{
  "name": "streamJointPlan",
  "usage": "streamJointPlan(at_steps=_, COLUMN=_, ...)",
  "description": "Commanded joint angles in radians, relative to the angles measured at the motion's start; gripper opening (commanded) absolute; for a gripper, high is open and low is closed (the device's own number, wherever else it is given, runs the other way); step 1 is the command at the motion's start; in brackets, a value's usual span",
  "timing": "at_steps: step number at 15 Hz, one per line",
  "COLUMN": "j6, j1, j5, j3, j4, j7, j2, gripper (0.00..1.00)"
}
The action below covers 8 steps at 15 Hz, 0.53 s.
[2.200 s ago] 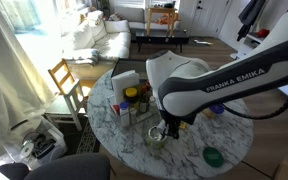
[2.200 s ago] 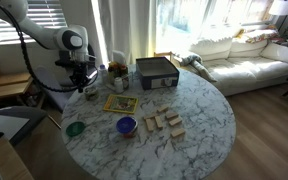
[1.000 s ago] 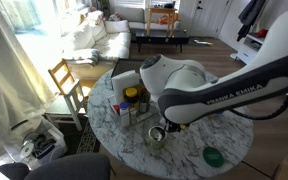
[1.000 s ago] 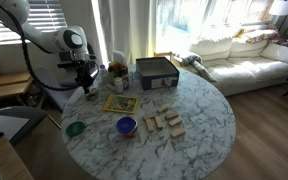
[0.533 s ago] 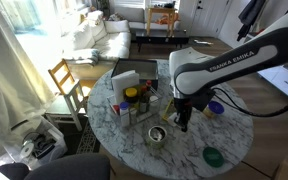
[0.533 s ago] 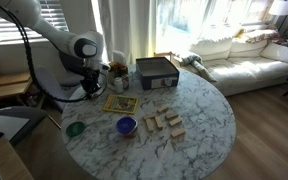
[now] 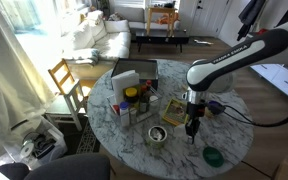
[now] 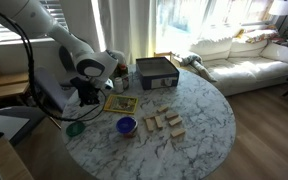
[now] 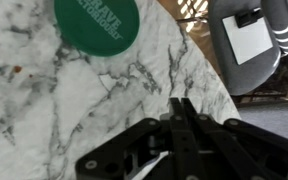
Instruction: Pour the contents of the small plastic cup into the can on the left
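Note:
The can (image 7: 156, 135), a short shiny silver tin, stands on the round marble table (image 7: 174, 160) near its front edge. In an exterior view my gripper (image 7: 192, 127) points down over the table, to the right of the can and apart from it, between the can and the green disc (image 7: 213, 156). In the wrist view its fingers (image 9: 181, 106) are pressed together with nothing seen between them, and the green disc (image 9: 104, 25) lies ahead. I cannot pick out the small plastic cup in any view. My arm (image 8: 88, 72) hides the can in an exterior view.
Jars with yellow and red lids (image 7: 132, 98) and a dark box (image 8: 156, 72) stand at the back. A blue bowl (image 8: 126, 126), wooden blocks (image 8: 165, 122) and a picture tile (image 8: 121, 102) lie mid-table. The table edge and a grey chair (image 9: 249, 40) are close by.
My arm has swung away from above the can, sideways toward the green disc. The can has stayed in place.

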State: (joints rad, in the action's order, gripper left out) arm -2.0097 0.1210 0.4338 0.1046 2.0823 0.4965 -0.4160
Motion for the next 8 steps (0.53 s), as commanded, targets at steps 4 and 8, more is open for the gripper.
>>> streamJointPlan(at_steps=4, j6=0.153, j1=0.084, j5=0.269, j3=0.012, j4=0.010, j7=0.215, j2=-0.059, gripper=0.01)
streamJointPlan(at_steps=8, j6=0.269, j1=0.101, j5=0.400, j3=-0.008, j4=-0.008, j7=0.287, j2=-0.128, gripper=0.01)
